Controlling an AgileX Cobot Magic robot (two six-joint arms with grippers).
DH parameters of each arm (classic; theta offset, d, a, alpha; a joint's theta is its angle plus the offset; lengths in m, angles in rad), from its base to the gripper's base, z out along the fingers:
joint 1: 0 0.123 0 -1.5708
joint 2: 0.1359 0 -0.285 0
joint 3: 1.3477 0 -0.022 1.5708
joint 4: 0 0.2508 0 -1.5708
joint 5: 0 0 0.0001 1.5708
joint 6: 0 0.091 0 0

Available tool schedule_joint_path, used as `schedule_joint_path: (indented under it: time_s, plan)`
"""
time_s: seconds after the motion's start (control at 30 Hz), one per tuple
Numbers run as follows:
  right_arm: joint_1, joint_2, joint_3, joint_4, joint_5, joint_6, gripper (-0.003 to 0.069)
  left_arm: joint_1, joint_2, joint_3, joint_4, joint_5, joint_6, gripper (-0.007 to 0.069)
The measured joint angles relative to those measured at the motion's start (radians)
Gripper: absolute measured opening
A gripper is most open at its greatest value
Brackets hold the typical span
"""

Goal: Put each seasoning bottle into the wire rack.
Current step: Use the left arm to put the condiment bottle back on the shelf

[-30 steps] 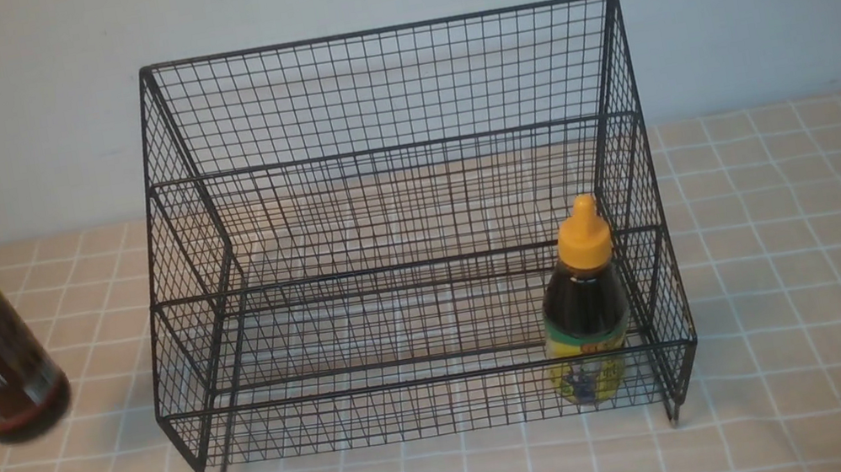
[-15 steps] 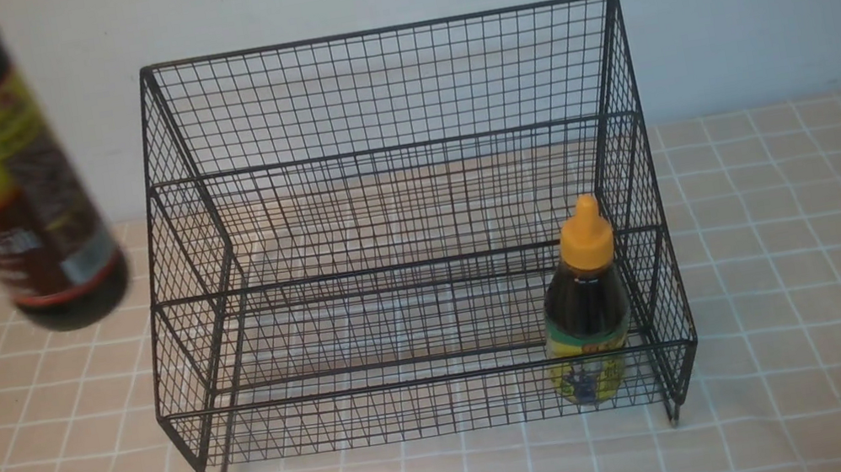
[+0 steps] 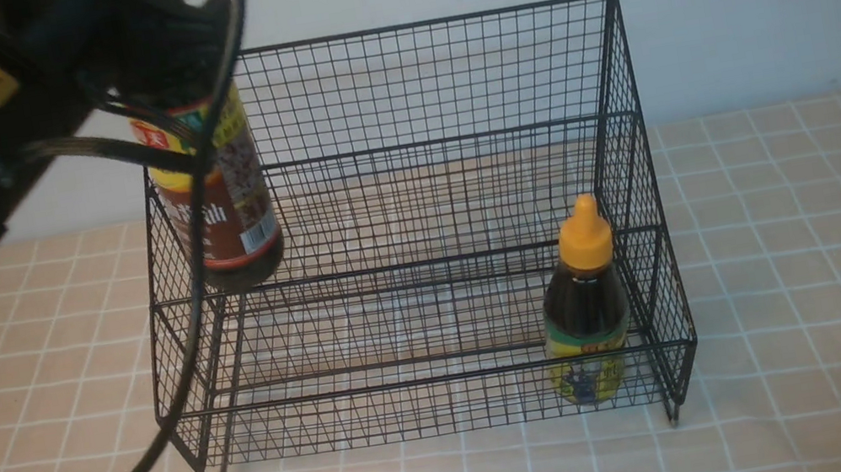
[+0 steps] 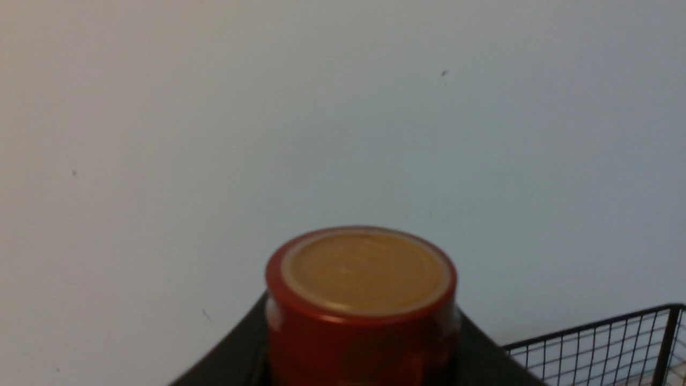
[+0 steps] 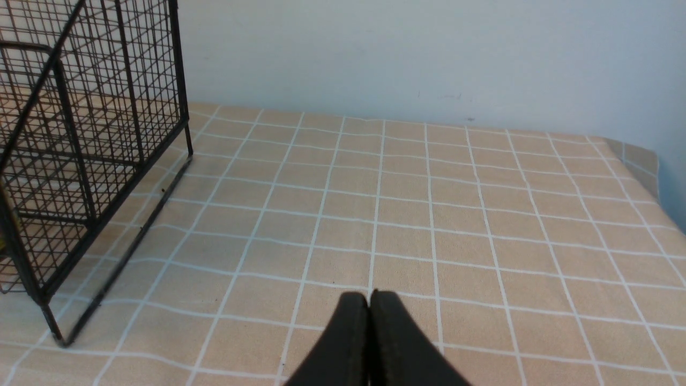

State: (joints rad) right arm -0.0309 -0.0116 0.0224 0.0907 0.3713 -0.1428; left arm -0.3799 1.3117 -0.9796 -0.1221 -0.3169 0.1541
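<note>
Tall bottle [image 3: 224,209], gripped upright by the left gripper [image 3: 162,61], is suspended at the wire rack's [image 3: 395,86] left end; right gripper [image 5: 368,332] is closed, empty.

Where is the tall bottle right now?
In the front view, the tall bottle hangs roughly upright from the left end effector at the wire rack's left end, not set down, opposite the squat bottle at the right end.

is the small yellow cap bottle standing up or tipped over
Upright: the squat bottle stands on the wire rack's low front tier at the right end, pointed cap up.
</note>
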Motion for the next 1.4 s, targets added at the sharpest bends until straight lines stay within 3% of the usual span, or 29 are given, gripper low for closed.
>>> schedule_joint_path:
  time_s: [0.53, 1.0, 1.4]
  plan:
    - [0.0, 0.0, 0.0, 0.0, 0.0, 0.0, -0.0014, 0.0, 0.055, -0.007, -0.002, 0.01, 0.007, 0.0259]
    - [0.0, 0.0, 0.0, 0.0, 0.0, 0.0, -0.0014, 0.0, 0.055, -0.007, 0.005, 0.394, 0.011, 0.0259]
    - [0.0, 0.0, 0.0, 0.0, 0.0, 0.0, -0.0014, 0.0, 0.058, -0.007, 0.01, 0.47, 0.015, 0.0268]
